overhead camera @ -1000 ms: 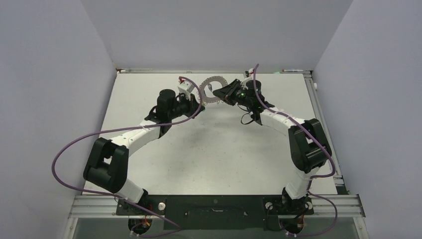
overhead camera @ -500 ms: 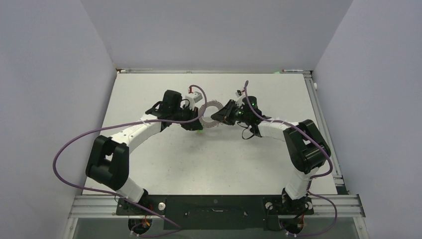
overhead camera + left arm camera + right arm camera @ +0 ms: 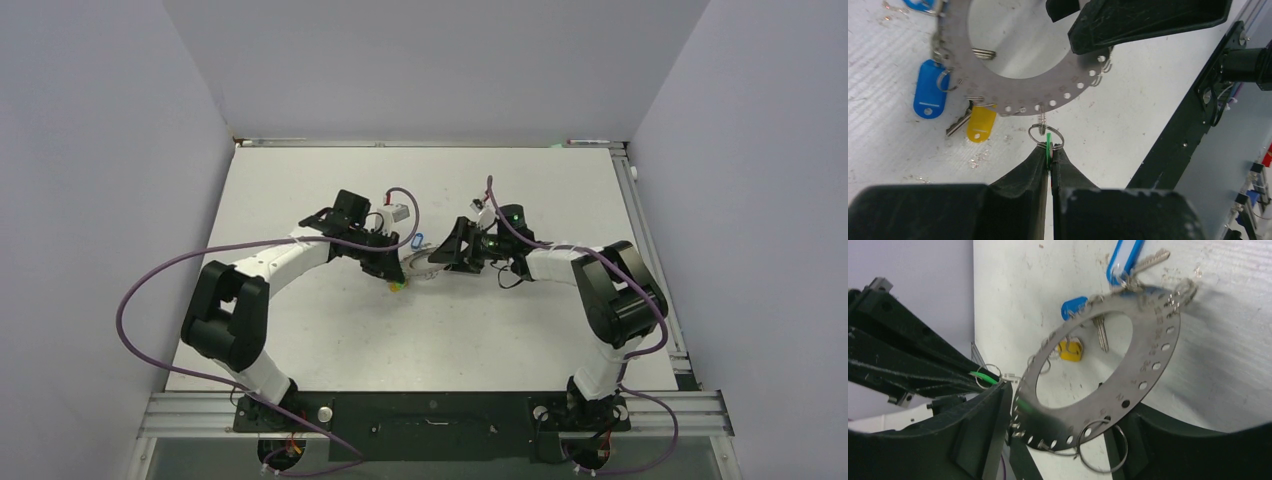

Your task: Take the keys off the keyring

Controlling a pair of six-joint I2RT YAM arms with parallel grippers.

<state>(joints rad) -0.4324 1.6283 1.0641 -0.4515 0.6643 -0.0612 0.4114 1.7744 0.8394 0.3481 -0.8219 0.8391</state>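
Note:
The keyring (image 3: 1018, 95) is a flat silver ring pierced with holes, low over the table mid-scene (image 3: 425, 266). My left gripper (image 3: 1050, 155) is shut on a green tag (image 3: 1048, 144), which hangs from the ring's rim by a small split ring (image 3: 1031, 134). Keys with blue (image 3: 929, 95) and yellow (image 3: 981, 125) tags hang from the far rim and lie on the table. My right gripper (image 3: 1065, 407) stands open, fingers (image 3: 978, 430) wide apart either side of the ring's near rim (image 3: 1148, 365). Whether a finger touches it is unclear.
An empty split ring (image 3: 1103, 447) dangles from the keyring's near rim. Another blue tag with a key (image 3: 1125, 260) lies at the ring's far side. The white table (image 3: 520, 330) is walled at the back and sides, with a rail on the right (image 3: 640, 220).
Both arms came down and toward the near side, bringing the keyring from the back of the table to its middle. The right gripper, shut on the ring before, has opened.

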